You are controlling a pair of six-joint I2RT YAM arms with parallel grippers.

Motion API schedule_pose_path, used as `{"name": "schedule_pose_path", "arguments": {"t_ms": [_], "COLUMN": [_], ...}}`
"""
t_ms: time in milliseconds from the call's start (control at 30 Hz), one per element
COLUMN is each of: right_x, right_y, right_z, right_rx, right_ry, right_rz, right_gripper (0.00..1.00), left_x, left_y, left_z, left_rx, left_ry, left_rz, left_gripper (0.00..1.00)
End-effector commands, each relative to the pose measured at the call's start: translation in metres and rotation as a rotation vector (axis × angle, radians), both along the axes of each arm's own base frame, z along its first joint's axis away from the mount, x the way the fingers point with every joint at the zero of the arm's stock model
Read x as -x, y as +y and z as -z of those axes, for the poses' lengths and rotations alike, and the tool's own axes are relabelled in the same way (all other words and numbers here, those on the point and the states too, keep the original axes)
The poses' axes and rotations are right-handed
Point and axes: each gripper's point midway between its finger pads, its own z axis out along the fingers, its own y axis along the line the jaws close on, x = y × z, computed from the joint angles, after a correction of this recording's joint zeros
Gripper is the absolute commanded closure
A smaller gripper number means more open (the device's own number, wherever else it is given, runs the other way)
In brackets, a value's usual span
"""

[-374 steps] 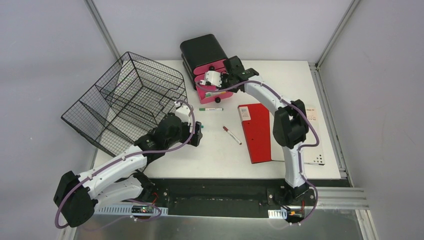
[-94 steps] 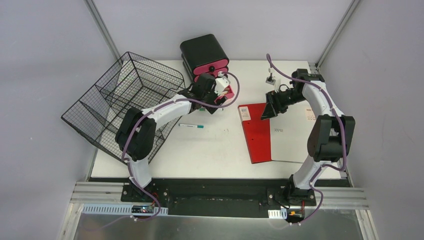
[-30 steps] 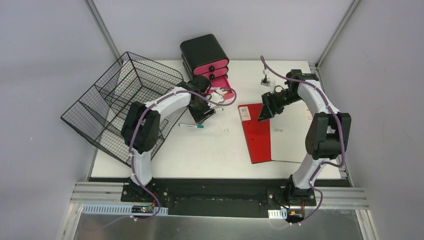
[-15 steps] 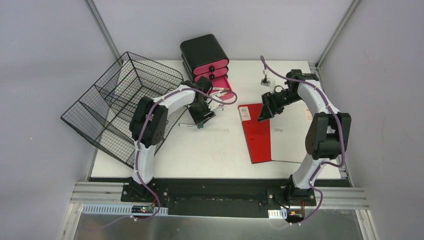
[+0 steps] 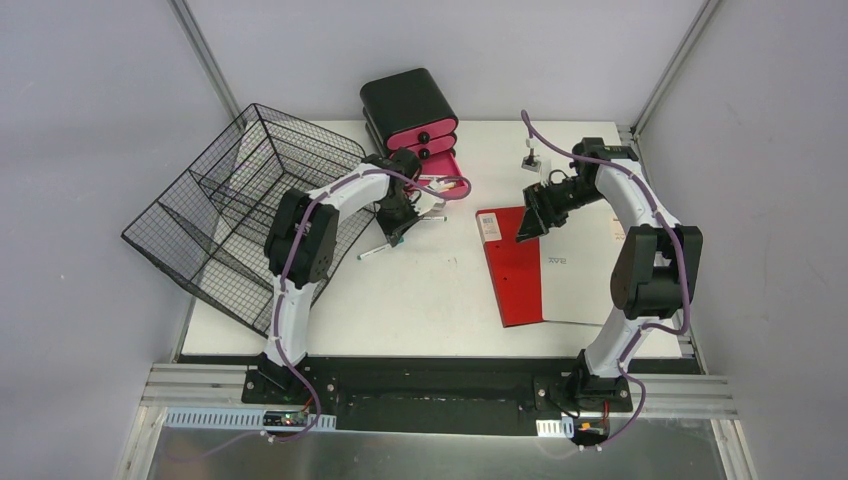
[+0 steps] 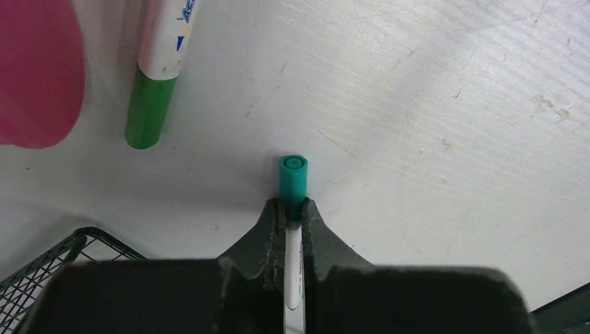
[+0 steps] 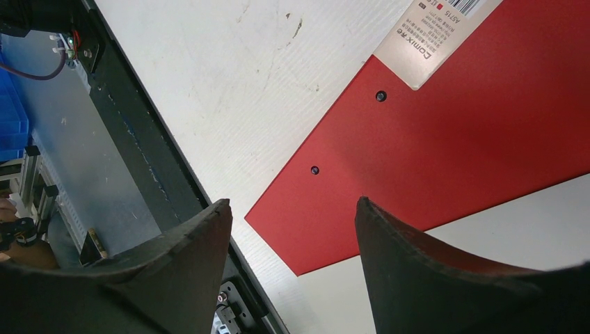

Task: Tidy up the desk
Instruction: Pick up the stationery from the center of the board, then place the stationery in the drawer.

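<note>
On the white desk [image 5: 420,300] my left gripper [image 5: 396,231] is shut on a white pen with a teal cap [image 5: 370,253]. In the left wrist view the teal cap [image 6: 293,177] sticks out just past the closed left gripper [image 6: 293,209] and the white barrel runs back between the fingers. A green-capped marker [image 5: 432,217] lies just beyond it, also seen in the left wrist view [image 6: 156,83]. My right gripper [image 5: 528,226] hangs open over the red-and-white notebook [image 5: 515,270], with nothing between its fingers [image 7: 188,243].
A black drawer unit [image 5: 408,100] stands at the back, its lowest pink drawer [image 5: 445,178] pulled open. A tilted black wire basket [image 5: 250,200] fills the left side, close to my left arm. The notebook's red cover [image 7: 452,139] reaches toward the desk's front edge.
My left gripper has come down and shut on the teal-capped pen, which has swung from lying level to slanting. The right arm has moved away from the drawers.
</note>
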Motion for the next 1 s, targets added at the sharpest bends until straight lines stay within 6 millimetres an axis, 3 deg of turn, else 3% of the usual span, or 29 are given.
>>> {"name": "schedule_pose_path", "arguments": {"t_ms": [0,233,633,833,967], "right_x": [-0.006,-0.005,-0.005,-0.005,-0.005], "right_y": [0.002,0.002,0.002,0.003,0.003], "right_z": [-0.013,-0.013,-0.012,-0.013,-0.013], "right_rx": [-0.011,-0.011,-0.012,-0.014,-0.012], "right_ry": [-0.064,-0.062,-0.060,-0.059,-0.061], "right_rz": [-0.025,-0.027,-0.028,-0.028,-0.029], "right_gripper": [0.32,0.32,0.32,0.32,0.32], "left_x": [-0.003,-0.011,-0.029,-0.053,-0.067], "left_y": [-0.005,-0.016,-0.050,-0.053,-0.065], "left_z": [0.000,-0.021,-0.102,-0.106,-0.119], "left_rx": [0.026,0.107,0.500,0.527,0.610], "left_ry": [0.012,-0.072,-0.424,-0.545,-0.640], "left_rz": [0.008,0.005,0.029,-0.019,-0.032], "left_gripper": [1.00,1.00,1.00,1.00,1.00]}}
